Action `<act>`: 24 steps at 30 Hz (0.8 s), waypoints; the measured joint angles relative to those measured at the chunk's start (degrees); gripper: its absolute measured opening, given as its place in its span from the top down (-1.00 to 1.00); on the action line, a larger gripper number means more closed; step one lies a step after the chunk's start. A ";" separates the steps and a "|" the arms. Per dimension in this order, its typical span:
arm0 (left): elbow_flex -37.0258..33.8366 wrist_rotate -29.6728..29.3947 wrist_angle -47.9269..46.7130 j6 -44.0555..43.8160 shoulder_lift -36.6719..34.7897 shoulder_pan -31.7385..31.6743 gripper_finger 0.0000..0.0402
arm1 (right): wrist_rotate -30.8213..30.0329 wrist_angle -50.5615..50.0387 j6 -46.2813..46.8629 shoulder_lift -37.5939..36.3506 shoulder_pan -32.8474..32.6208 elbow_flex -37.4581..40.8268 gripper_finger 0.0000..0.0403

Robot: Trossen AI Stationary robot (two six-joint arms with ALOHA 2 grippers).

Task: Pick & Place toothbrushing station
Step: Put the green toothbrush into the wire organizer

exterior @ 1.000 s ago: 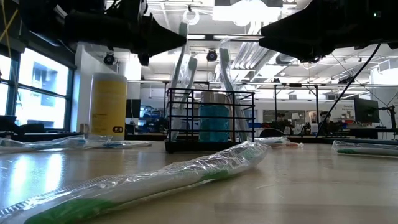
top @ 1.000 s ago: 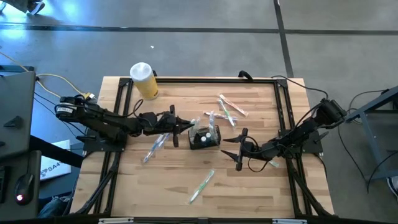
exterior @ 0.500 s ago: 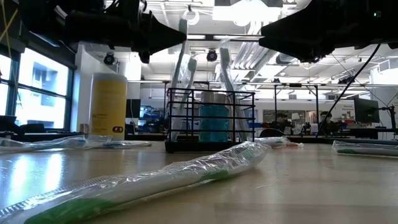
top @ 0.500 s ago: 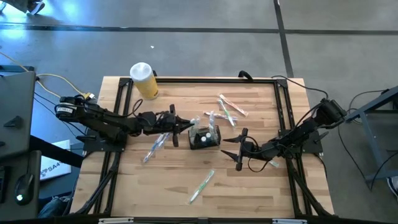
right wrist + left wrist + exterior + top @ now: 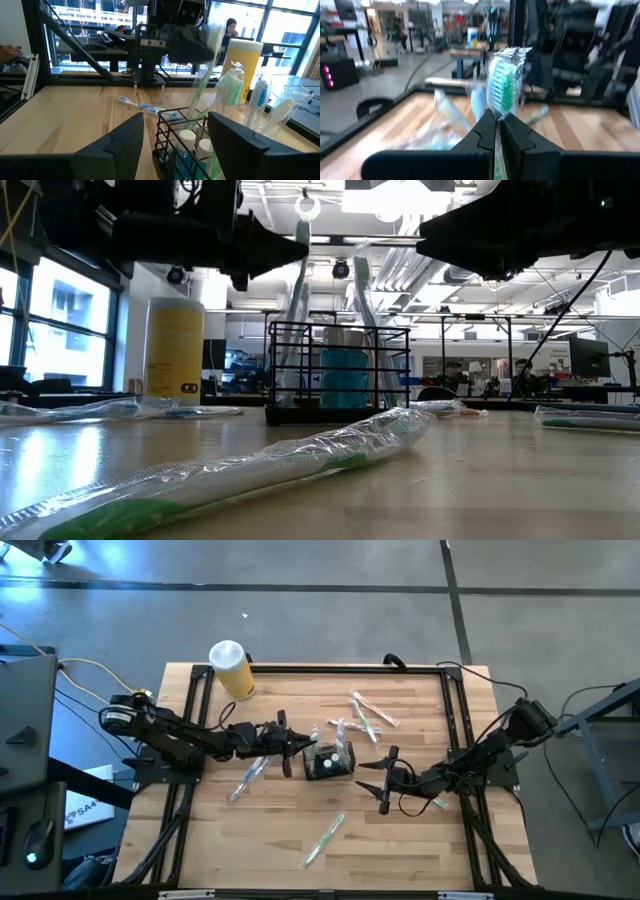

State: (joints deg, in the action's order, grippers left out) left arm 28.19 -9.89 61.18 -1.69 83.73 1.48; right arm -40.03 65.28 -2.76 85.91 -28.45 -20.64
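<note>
The toothbrushing station, a small black wire-mesh caddy [image 5: 329,761], stands on its base mid-table; it also shows in the low view [image 5: 338,375] and the right wrist view [image 5: 182,137]. Several wrapped toothbrushes and two blue bottles stand in it. My left gripper [image 5: 303,748] hovers just left of the caddy's top, shut on a wrapped green-bristled toothbrush [image 5: 502,80]. My right gripper [image 5: 385,780] is open and empty, just right of the caddy, facing it. My left gripper pinches the wrapped toothbrush between its two fingers just below the brush head [image 5: 498,116]. The fingers come level from the table's left and lie across the brush. The brush stands nearly upright, head above the fingers, its lower part [image 5: 195,107] reaching down into the caddy.
A yellow cylinder with a white lid [image 5: 230,668] stands at the far left. Wrapped toothbrushes lie loose on the table: a few at the far middle [image 5: 365,715], one left of the caddy [image 5: 249,775], one near the front [image 5: 325,837]. Black frame rails line both sides.
My left gripper has gone a little toward the table's right edge, closer over the caddy, still shut on the toothbrush. The brush has gone with it and stands more upright.
</note>
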 joint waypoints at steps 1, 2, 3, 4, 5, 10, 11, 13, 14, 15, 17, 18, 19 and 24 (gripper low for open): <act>0.06 0.00 0.47 0.02 0.15 0.00 0.99 | 0.00 -0.01 0.00 0.00 0.00 0.00 -0.05; 0.08 0.00 0.36 0.04 0.24 0.00 0.99 | 0.00 0.00 0.00 0.00 0.00 0.00 -0.05; 0.08 0.00 0.05 0.11 0.34 0.00 0.98 | 0.00 -0.01 0.00 0.00 0.00 0.00 -0.05; 0.06 0.00 -0.09 0.13 0.36 0.00 0.98 | 0.00 -0.10 0.00 0.00 0.00 0.00 -0.05; 0.06 0.00 -0.04 0.13 0.35 0.00 0.98 | -0.01 -0.25 0.01 0.00 0.00 0.00 -0.05; 0.06 0.00 -1.77 0.11 0.32 0.00 0.98 | -0.02 -0.43 0.00 0.00 0.00 0.00 -0.05; 0.06 0.00 -1.85 0.11 0.32 0.00 0.98 | -0.02 -0.44 0.00 0.00 0.00 0.00 -0.05; 0.06 0.00 -2.12 -0.01 0.32 0.00 0.98 | -0.02 -0.44 0.00 0.00 0.00 0.00 -0.05; 0.06 0.00 -2.39 -0.02 0.32 0.00 0.98 | -0.02 -0.44 0.00 0.00 0.00 0.00 -0.05; 0.06 0.00 -2.66 -0.02 0.32 0.00 0.98 | -0.02 -0.44 0.00 0.00 0.00 0.00 -0.05; 0.06 0.00 -2.88 -0.05 0.32 0.00 0.98 | -0.03 -0.44 0.00 0.00 0.00 0.00 -0.05; 0.06 0.00 -2.98 -0.05 0.42 0.00 0.98 | -0.02 -0.44 0.00 0.00 0.00 0.00 -0.05; 0.06 0.00 -2.69 -0.05 0.84 0.00 0.98 | -0.03 -0.44 0.00 0.00 0.00 0.00 -0.05; 0.08 0.00 -1.57 -0.29 3.35 0.00 0.98 | -0.04 -0.42 0.00 0.00 0.00 0.00 -0.05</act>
State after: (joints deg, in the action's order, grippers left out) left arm 28.27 -9.89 59.60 -1.98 87.07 1.48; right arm -40.07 64.86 -2.76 85.91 -28.45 -20.64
